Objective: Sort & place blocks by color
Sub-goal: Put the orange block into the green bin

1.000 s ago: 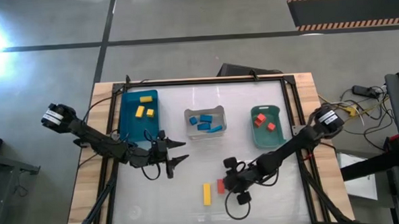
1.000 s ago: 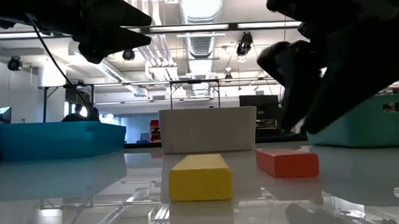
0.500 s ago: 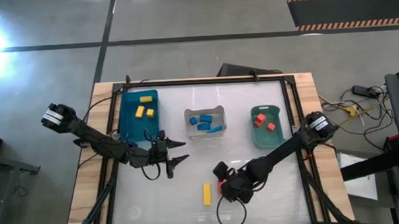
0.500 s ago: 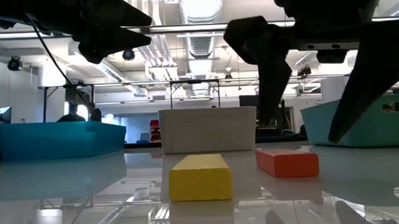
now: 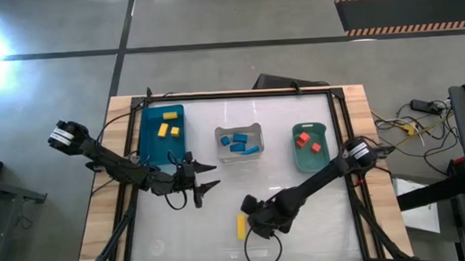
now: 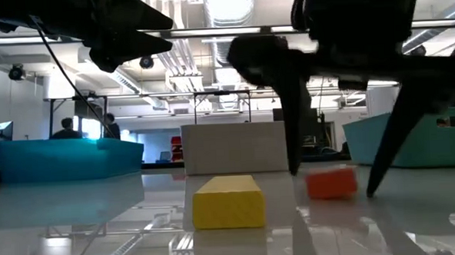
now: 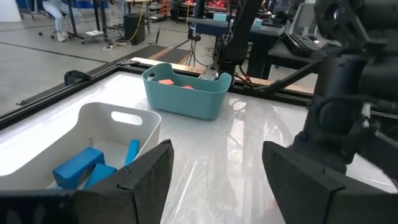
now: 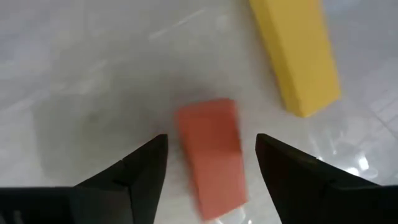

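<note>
Figure: I see the right gripper point(image 8: 208, 177) with fingers spread, released, straddling the red block point(image 8: 211, 155) without touching it, on the table point(image 5: 300, 230). The yellow block point(image 5: 241, 226) lies just beside the red block. The left gripper point(image 5: 206, 186), also spread and empty, waits near the blue bin point(image 5: 144, 142).

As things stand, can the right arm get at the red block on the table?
Probably yes. The right gripper hangs right over the red block with its jaws open to either side of it, and the yellow block lies apart, leaving the way free.
</note>
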